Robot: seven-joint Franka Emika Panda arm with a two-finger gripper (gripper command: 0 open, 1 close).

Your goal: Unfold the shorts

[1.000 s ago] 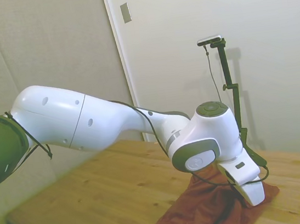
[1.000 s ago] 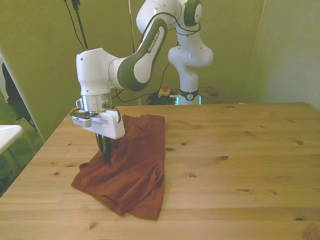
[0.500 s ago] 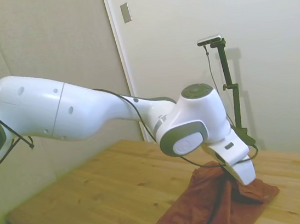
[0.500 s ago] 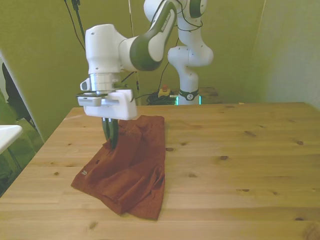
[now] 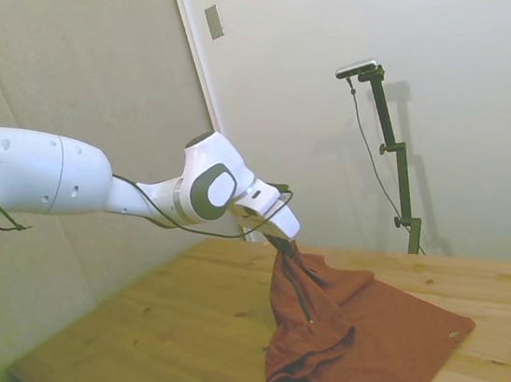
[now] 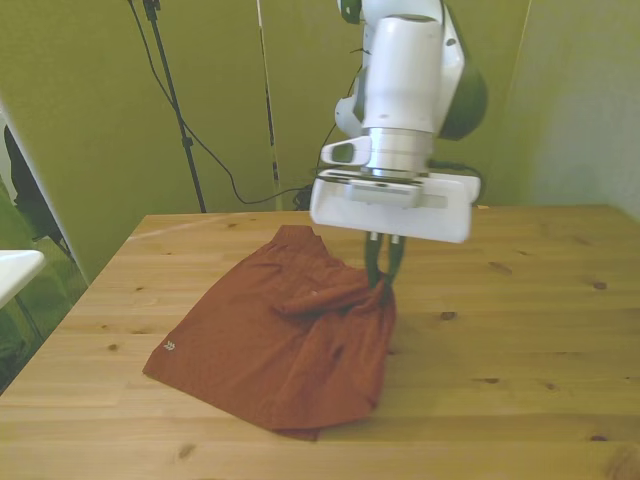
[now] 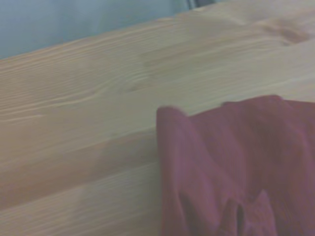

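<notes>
My jaws [image 6: 383, 283] are pinched on a fold of the shorts [image 6: 280, 345], holding that fold lifted off the worktop [image 6: 520, 330]; from the pinch the rust-red cloth hangs down in a creased drape and spreads flat toward the front view's left, so nearly all of the garment lies below me and to that side; in the side view the raised fold peaks under my jaws [image 5: 286, 245] and a dark zipper line runs down the shorts [image 5: 359, 333] just below it; I count one pair of shorts; the wrist view shows one edge of the shorts [image 7: 231, 167] lying on bare wood [image 7: 83, 123].
</notes>
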